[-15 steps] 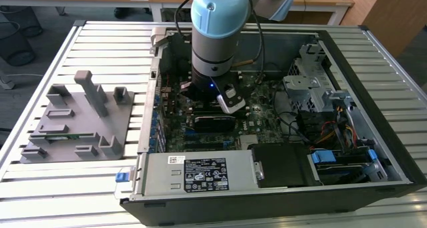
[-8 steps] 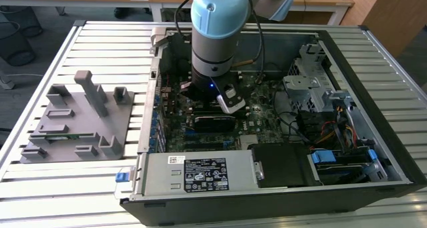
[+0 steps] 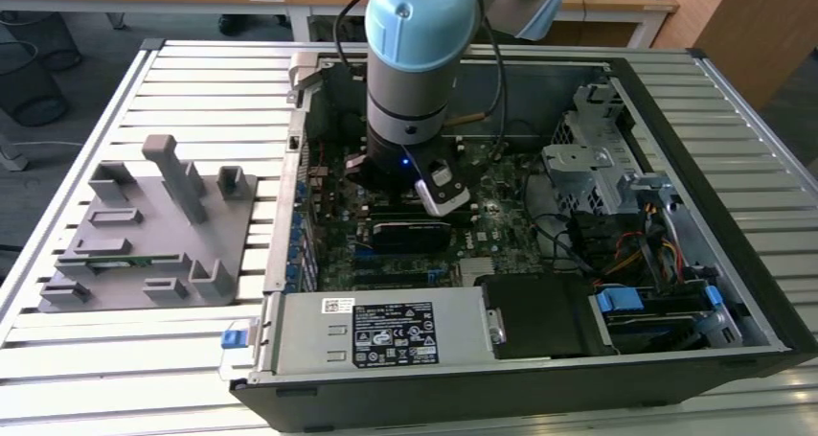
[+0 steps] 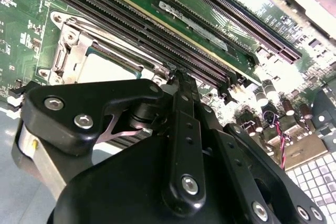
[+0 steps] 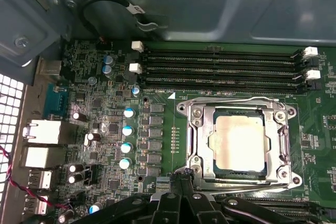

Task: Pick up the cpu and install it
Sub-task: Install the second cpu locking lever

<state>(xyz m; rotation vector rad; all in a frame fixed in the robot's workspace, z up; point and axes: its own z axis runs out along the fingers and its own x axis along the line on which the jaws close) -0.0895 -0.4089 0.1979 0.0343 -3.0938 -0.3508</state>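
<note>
The jaws (image 5: 181,178) are pinched together on nothing just beside the socket (image 5: 239,142), where the cpu (image 5: 236,142) already sits under its metal frame, and any sideways drift here could scrape the memory slots (image 5: 220,69) or snag the frame.

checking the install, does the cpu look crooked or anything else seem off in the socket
Nothing stands out. The cpu lies flat and square inside the socket frame, edges parallel to it. The claw hangs just beside the socket.
</note>
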